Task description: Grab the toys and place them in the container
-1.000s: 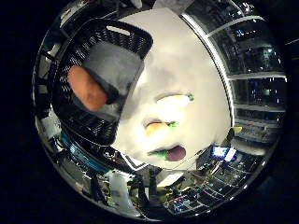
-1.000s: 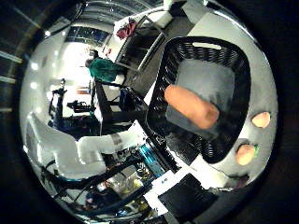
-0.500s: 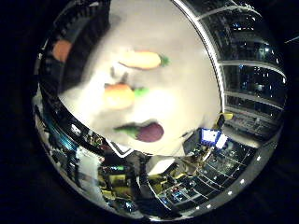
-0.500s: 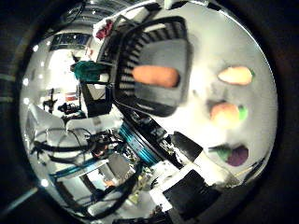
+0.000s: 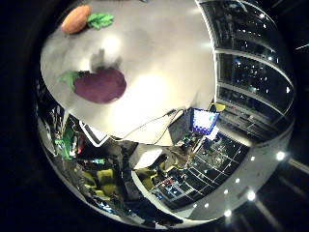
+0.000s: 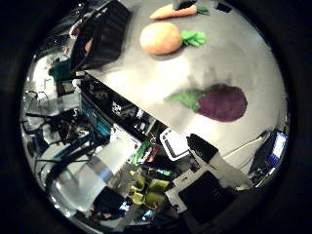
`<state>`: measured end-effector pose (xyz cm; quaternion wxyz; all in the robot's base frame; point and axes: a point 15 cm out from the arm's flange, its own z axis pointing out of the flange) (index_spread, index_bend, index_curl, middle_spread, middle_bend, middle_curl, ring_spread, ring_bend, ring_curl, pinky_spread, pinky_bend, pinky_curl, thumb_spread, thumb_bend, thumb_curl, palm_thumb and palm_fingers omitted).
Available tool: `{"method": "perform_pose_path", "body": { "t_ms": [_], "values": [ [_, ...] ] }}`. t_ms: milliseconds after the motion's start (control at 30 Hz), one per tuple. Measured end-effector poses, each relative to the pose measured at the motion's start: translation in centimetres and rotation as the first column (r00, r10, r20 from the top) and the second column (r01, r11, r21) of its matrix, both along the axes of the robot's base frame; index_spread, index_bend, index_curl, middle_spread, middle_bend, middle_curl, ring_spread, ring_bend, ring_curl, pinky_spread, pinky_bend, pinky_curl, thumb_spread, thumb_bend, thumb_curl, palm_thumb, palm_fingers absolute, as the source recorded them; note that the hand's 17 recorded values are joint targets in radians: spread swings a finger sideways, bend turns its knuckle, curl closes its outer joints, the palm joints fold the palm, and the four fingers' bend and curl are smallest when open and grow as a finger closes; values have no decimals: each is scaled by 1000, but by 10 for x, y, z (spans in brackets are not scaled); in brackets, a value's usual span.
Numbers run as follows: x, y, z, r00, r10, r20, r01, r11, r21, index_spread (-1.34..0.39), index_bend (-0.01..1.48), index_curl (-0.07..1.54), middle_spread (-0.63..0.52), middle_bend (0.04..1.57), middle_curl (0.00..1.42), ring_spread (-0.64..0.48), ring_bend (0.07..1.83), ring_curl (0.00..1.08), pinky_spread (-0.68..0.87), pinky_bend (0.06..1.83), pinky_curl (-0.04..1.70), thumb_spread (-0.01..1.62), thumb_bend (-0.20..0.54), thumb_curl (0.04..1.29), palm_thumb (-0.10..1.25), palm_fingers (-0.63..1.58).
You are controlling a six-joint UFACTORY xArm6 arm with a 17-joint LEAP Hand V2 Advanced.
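Note:
A purple plush eggplant [image 6: 222, 102] with a green stalk lies on the white table [image 5: 159, 58], nearest to my hand's palm. Beyond it sit a round orange plush vegetable [image 6: 161, 38] with green leaves and a plush carrot [image 6: 173, 10]. The black slatted basket [image 6: 100, 34] stands at the table's edge past them, and an orange toy [image 6: 87, 45] shows inside it. Neither the eggplant nor the round orange vegetable is touched by anything.
The table edge runs close behind the eggplant, with shelving, equipment and a white machine [image 6: 102, 170] on the floor below. A lit monitor [image 5: 205, 121] stands off the table's far side.
The whole view has swung from the basket across to the loose toys, and the eggplant now looks larger and closer. The toys themselves have not moved on the table.

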<state>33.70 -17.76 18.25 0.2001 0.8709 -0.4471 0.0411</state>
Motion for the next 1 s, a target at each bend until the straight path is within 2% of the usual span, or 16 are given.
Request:
{"method": "perform_pose_path", "body": {
  "t_ms": [200,400,1000],
  "values": [
    [-11,-36,-24,1000,-2,-19,1,999,-42,-454,138,217,-3,193,312,156,306,281,377,468,342,928,-22,485,943,-21],
    [-26,-55,-53,996,-51,-67,50,999,-21,-453,140,213,-2,192,314,156,308,279,367,472,338,918,-24,497,943,-21],
    [-13,-60,-91,992,-104,-71,105,994,15,-443,145,217,1,200,326,135,342,279,362,498,322,901,-23,497,942,10]
  ]
}}
